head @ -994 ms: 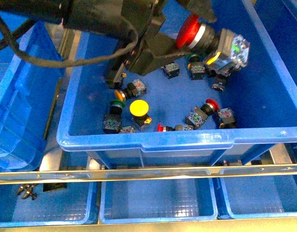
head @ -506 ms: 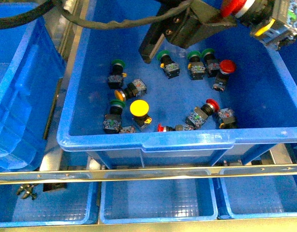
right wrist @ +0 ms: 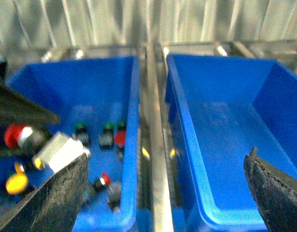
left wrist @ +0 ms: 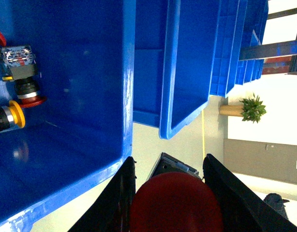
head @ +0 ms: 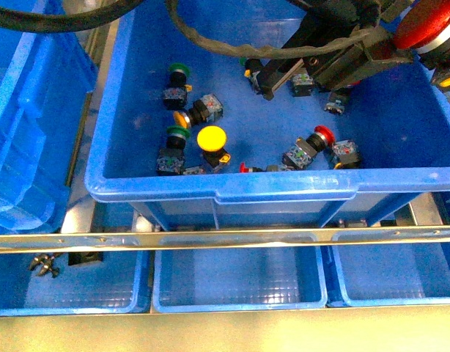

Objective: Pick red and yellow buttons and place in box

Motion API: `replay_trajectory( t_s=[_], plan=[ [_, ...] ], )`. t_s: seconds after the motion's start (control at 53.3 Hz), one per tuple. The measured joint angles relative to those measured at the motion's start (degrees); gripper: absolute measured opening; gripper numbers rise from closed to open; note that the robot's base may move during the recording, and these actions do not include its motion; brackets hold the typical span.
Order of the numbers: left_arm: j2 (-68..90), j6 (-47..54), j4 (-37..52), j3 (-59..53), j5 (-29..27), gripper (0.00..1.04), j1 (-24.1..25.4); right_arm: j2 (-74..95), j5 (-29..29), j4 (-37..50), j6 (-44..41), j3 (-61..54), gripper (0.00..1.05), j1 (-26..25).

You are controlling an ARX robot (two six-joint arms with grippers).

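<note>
At the far left stood a stacked blue crate (head: 27,110). Next to it was the open blue tray (head: 218,192), with loose buttons scattered on its floor. A green button (head: 179,71) sat at 10 o'clock. A yellow button (head: 212,138) sat cap-up at about 7 o'clock. A loose red button (head: 322,133) lay on its side near 5 o'clock.

The left arm reached across the tray toward its far right side. The left gripper (left wrist: 173,193) was closed on the held red button (head: 424,22), with its black fingers (left wrist: 120,198) pressed against either side of the cap. That button hung raised at about 2 o'clock of the tray, by the right rim and clear of the floor.

Just beside the tray, on its right across a metal rail (right wrist: 155,145), stood the box (right wrist: 226,135). The held button was not inside it. The right gripper (right wrist: 168,154) hung above the rail with its fingers spread wide and nothing between them.
</note>
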Motion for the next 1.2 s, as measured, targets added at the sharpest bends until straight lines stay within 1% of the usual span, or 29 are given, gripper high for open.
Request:
replay_trajectory(
  t_s=[0.038,0.056,0.094,0.131,0.206,0.3,0.45,0.619,0.825,0.994,1.088,1.125,1.2],
  plan=[
    [0.0,0.0,0.4,0.0,-0.1,0.34,0.0,4.0,-0.6,-7.7,-3.1,3.1,0.98,0.4],
    [0.1,0.1,0.7,0.0,-0.2,0.34,0.0,5.3,-0.8,-9.4,-3.9,4.0,0.98,0.5],
    [0.1,0.1,1.0,0.0,-0.4,0.34,0.0,10.4,-2.0,-14.8,-8.3,6.4,0.98,0.9],
    [0.1,0.2,1.0,0.0,-0.4,0.34,0.0,13.5,-3.2,-17.0,-11.1,7.2,0.98,1.5],
    [0.1,0.3,1.2,-0.1,-0.5,0.34,0.0,17.4,-5.3,-17.9,-15.6,7.3,0.98,3.1],
    [0.3,0.4,1.6,-0.5,-0.9,0.34,0.1,20.0,-8.3,-16.9,-20.2,8.0,0.98,4.4],
    [0.4,0.4,2.1,-1.0,-0.9,0.34,0.2,23.2,-9.7,-14.4,-24.6,10.2,0.98,7.1],
    [0.7,0.4,2.7,-1.3,-1.1,0.34,0.2,27.1,-11.8,-11.4,-27.2,11.1,0.98,11.1],
    [0.8,0.2,3.8,-2.4,-1.1,0.34,0.2,32.6,-12.5,-7.8,-29.7,12.7,0.98,14.3],
    [1.2,0.1,4.4,-2.9,-1.4,0.34,0.2,40.5,-14.2,-3.7,-32.5,16.2,0.98,16.6],
    [2.3,0.1,4.4,-2.9,-1.6,0.34,0.0,44.1,-15.0,-1.4,-34.9,17.1,0.98,16.1],
    [2.7,-0.1,4.3,-3.0,-2.3,0.34,-0.2,45.1,-15.3,-0.8,-36.0,17.1,0.98,15.2],
    [3.0,-0.3,4.4,-3.0,-2.0,0.34,-0.8,46.7,-16.3,0.7,-37.9,17.1,0.98,12.8]
  ],
)
